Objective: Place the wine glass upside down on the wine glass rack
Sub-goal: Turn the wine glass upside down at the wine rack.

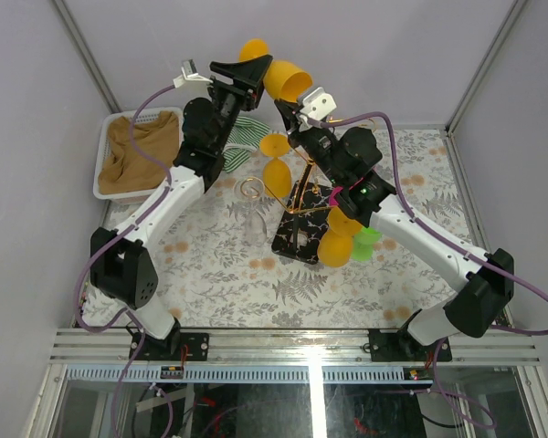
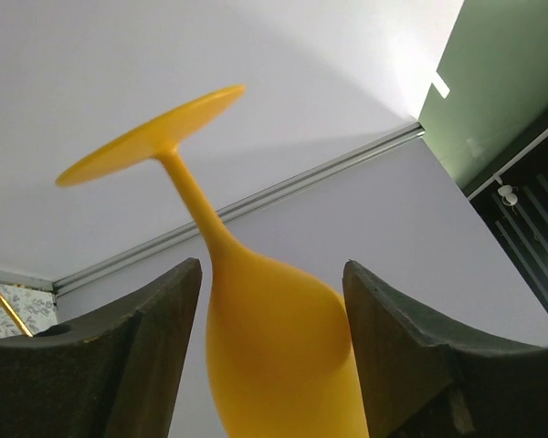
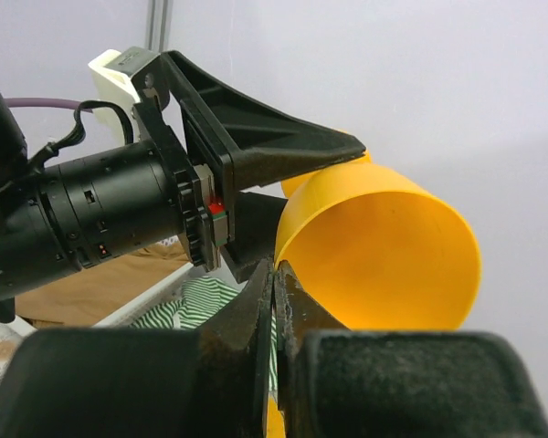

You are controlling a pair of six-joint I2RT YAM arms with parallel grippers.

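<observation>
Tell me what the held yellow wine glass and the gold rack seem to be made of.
The wine glass: probably plastic, opaque yellow, smooth satin finish; nothing shows through it and highlights are soft. The wine glass rack: thin gold wire, likely metal, glossy; its black speckled base could be stone or coated.

Wine glass (image 1: 288, 80) orange-yellow; rack (image 1: 299, 193) gold, black base (image 1: 292, 243); tablecloth (image 1: 219, 274) white, grey fern print.

A laboratory test cell is indicated: plain panel walls (image 1: 374, 46) are framed by aluminium profiles (image 1: 84, 55), and a slotted rail (image 1: 283, 339) is fixed along the near edge of the table (image 1: 219, 274).
</observation>
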